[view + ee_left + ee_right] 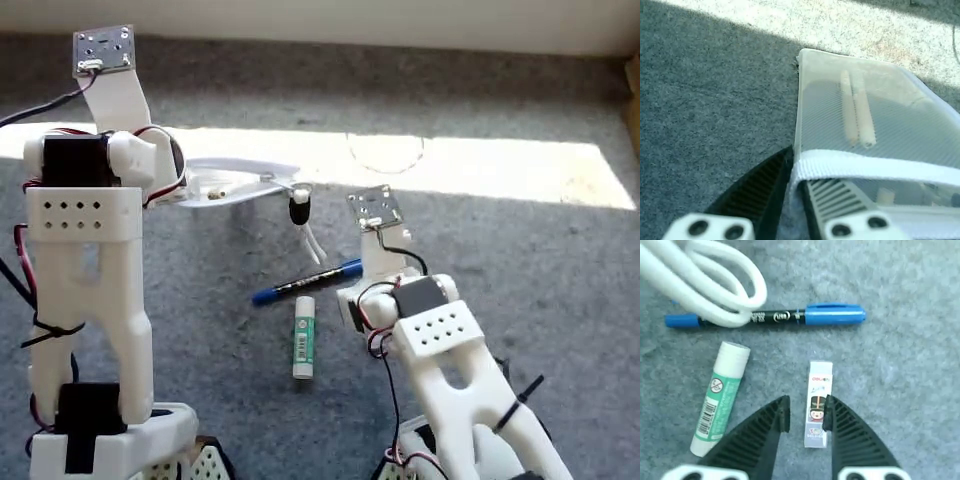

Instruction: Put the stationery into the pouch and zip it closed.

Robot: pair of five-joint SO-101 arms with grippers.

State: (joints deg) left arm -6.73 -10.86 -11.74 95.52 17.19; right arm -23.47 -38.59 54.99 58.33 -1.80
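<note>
A white mesh pouch (875, 115) with two pale sticks (856, 114) inside is lifted at one end, and my left gripper (797, 175) is shut on its white band. In the high view the pouch (235, 185) hangs off the left arm, its black zip pull (298, 210) and white cord dangling. A blue pen (785, 317) and a green-and-white glue stick (720, 397) lie on the carpet. My right gripper (806, 415) is open just above a small white eraser (817, 390), one finger over its edge. The pen (305, 283) and glue stick (303, 337) lie between the arms.
The floor is grey carpet (500, 240) with a bright sunlit strip (480, 165) across the back. A white cord loop (715, 285) hangs close to the right wrist camera, over the pen's end. The right arm's body (430, 330) stands beside the pen.
</note>
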